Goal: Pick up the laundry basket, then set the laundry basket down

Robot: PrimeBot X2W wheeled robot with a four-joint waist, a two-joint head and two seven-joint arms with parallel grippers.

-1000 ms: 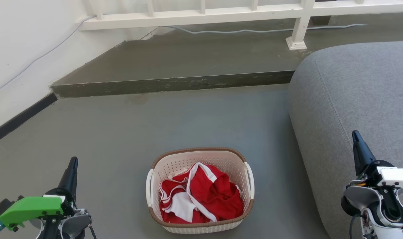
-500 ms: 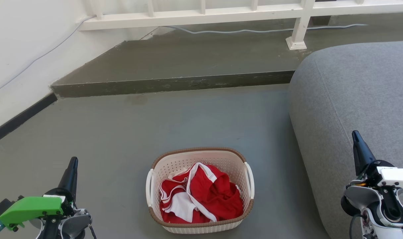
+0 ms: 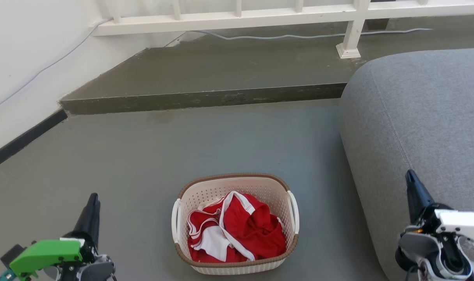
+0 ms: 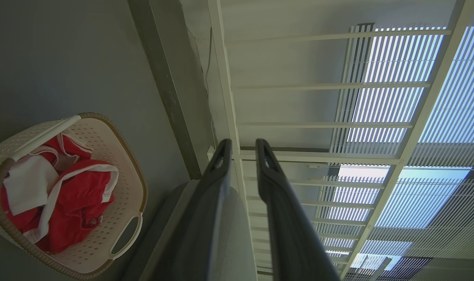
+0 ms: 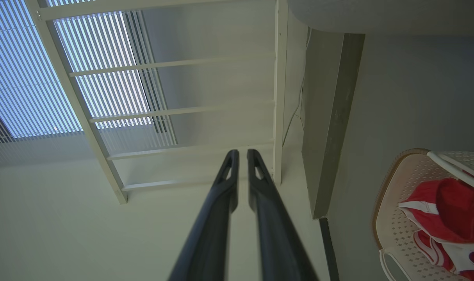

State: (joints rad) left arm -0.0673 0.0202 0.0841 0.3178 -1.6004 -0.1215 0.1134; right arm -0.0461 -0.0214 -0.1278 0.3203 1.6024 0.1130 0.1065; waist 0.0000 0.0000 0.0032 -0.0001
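Note:
The laundry basket (image 3: pixel 205 194) stands on the grey floor at bottom centre, cream and perforated with a brown rim and white side handles. Red and white clothes (image 3: pixel 252 230) lie inside it. My left gripper (image 3: pixel 93 197) hangs to the basket's left, well apart from it, fingers pointing up the view. In the left wrist view my left gripper (image 4: pixel 243 146) shows a small gap and holds nothing, with the basket (image 4: pixel 129 183) off to its left. My right gripper (image 3: pixel 408 173) hangs at the basket's right, in front of the sofa. Seen from its wrist, the right gripper (image 5: pixel 241 154) has its fingers close together and empty, the basket (image 5: pixel 391 218) at lower right.
A grey sofa (image 3: pixel 416 117) fills the right side, close to the basket. A raised concrete step (image 3: pixel 202 99) crosses the floor beyond the basket, with a white railing (image 3: pixel 237 15) and a cable behind it. A white wall (image 3: pixel 18 58) runs along the left.
Both grippers have sunk lower in the head view. The left one shifted slightly right, the right one slightly left. The basket has not moved.

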